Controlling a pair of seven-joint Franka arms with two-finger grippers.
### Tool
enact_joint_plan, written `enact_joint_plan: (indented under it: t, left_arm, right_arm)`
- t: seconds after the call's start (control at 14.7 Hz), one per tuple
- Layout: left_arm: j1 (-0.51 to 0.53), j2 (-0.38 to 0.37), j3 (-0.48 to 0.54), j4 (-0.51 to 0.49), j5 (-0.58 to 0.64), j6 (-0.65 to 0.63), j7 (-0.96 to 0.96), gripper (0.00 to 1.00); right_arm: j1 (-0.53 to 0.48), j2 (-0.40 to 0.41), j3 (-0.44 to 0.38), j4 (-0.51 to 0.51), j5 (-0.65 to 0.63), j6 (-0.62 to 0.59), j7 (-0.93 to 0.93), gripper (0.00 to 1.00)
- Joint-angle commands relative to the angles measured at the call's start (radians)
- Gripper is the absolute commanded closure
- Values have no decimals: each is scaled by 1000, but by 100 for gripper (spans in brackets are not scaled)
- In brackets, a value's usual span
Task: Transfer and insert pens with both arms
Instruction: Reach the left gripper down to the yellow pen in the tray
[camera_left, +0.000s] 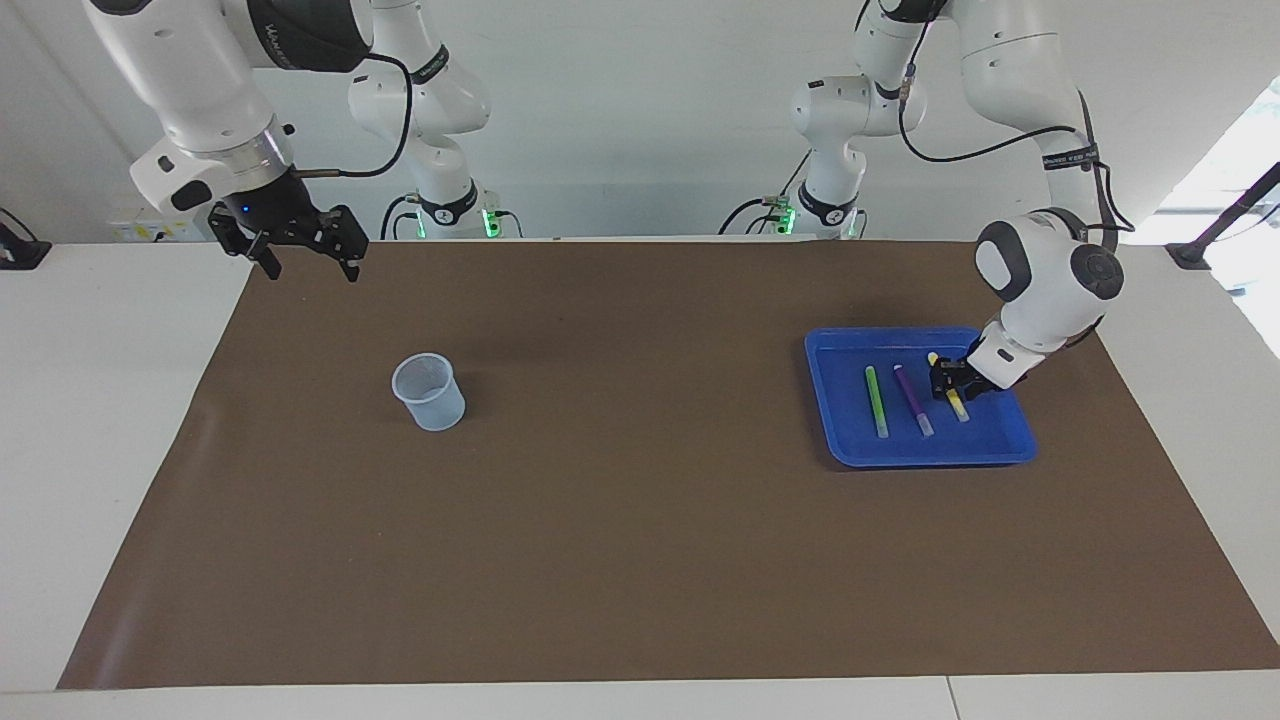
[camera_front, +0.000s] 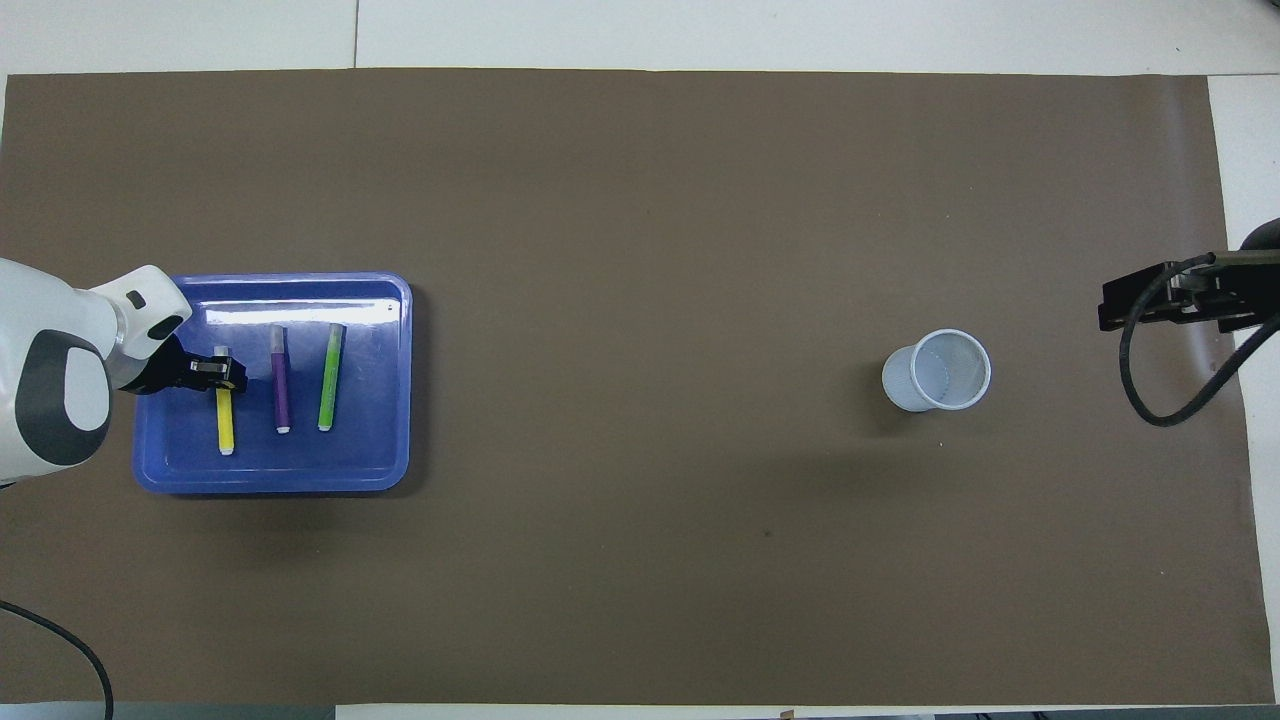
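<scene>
The yellow pen (camera_left: 957, 402) (camera_front: 226, 418) lies in the blue tray (camera_left: 850, 440) (camera_front: 300, 470), and the left tool (camera_left: 947, 383) (camera_front: 222, 373) sits down across its upper part, fingers on either side of it; whether they already pinch it I cannot tell. Just beside that tool lies the purple pen (camera_left: 912, 398) (camera_front: 280, 385), then the green pen (camera_left: 876, 400) (camera_front: 330, 380). The right tool (camera_left: 304, 252) (camera_front: 1165, 300) waits open, up over the brown mat (camera_left: 640, 560), and the clear cup (camera_left: 430, 392) (camera_front: 938, 371) stands on the bench near it

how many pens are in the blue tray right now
3, side by side in the blue tray at the left arm's end: the green pen nearest the table's middle, the purple pen next, the yellow pen outermost, under the left end effector. None seem hidden.
</scene>
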Motion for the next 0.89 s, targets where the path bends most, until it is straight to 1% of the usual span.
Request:
enact_joint_plan:
  t: [0.0, 0.14, 0.2, 0.48, 0.61, 0.82]
  left_arm:
    - [-3, -11, 9, -19, -13, 14, 9, 81]
    - [-3, -9, 9, -19, -13, 16, 9, 96]
    - [-3, -9, 9, -19, -13, 16, 9, 100]
    - [-1, -6, 9, -12, -13, 14, 9, 100]
    - [-1, -2, 9, 19, -13, -10, 4, 100]
    - [-4, 1, 8, 112, -16, -134, -34, 100]
  right_arm:
    - [-18, -3, 8, 1, 2, -17, -24, 0]
    - [-18, -5, 8, 1, 2, -17, -24, 0]
    - [-18, -5, 8, -1, 2, -17, -24, 0]
    - [-18, -3, 8, -1, 2, -17, -24, 0]
    - [-20, -6, 8, -6, 2, -23, -24, 0]
    - [-18, -8, 8, -15, 2, -24, -24, 0]
